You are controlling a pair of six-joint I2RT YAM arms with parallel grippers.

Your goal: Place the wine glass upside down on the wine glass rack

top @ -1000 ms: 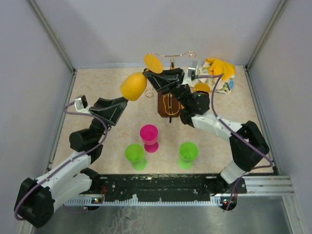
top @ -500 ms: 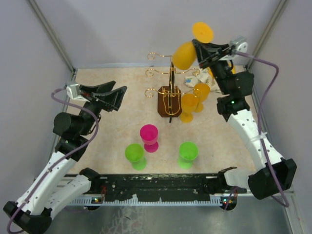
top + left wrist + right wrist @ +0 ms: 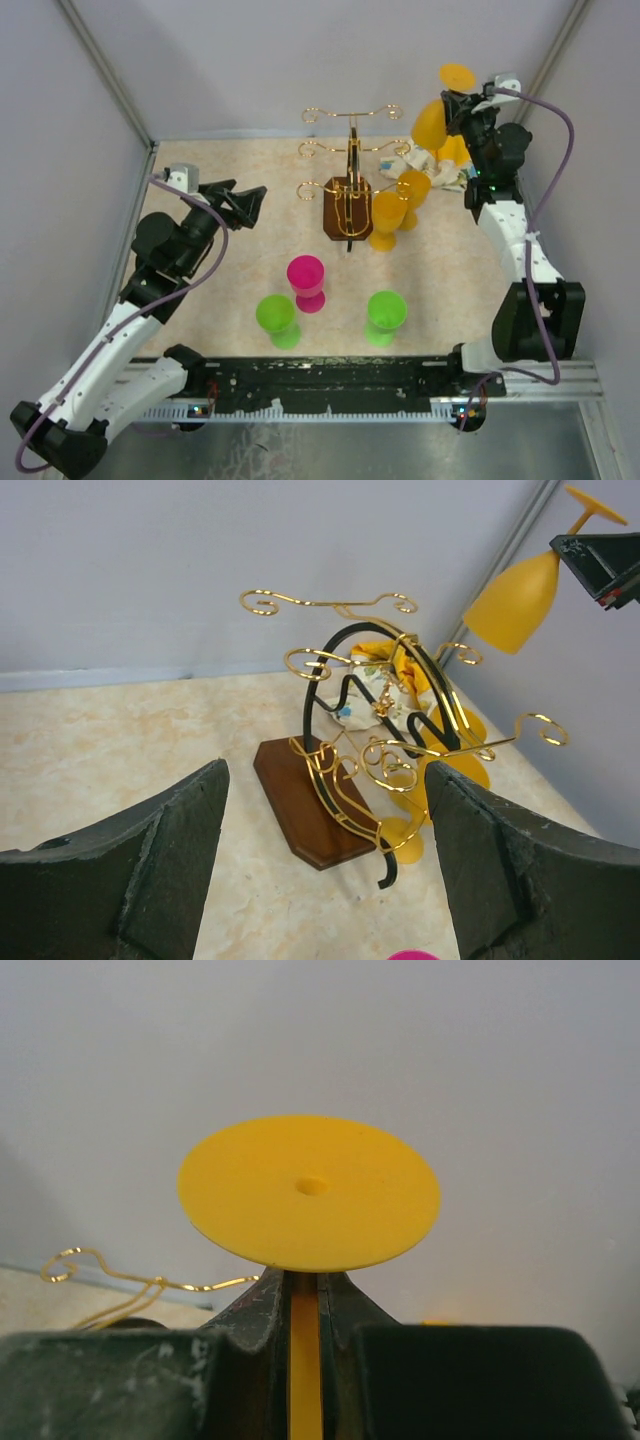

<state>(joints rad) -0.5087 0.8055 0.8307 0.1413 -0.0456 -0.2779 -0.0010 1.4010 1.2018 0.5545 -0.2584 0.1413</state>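
My right gripper is shut on the stem of an orange wine glass. It holds the glass upside down in the air at the far right corner, right of the rack, foot up and bowl down. In the right wrist view the foot sits just above my gripper. The gold wire wine glass rack stands on its brown base mid-table, with two orange glasses at its right side. My left gripper is open and empty, left of the rack; its own view shows the held glass.
A pink glass and two green glasses stand upright in front of the rack. A yellow patterned cloth lies at the back right. Grey walls close in the table on three sides.
My right gripper has swung the orange glass from left of the rack over to the far right corner. My left arm has drawn back from the bowl and stays open.
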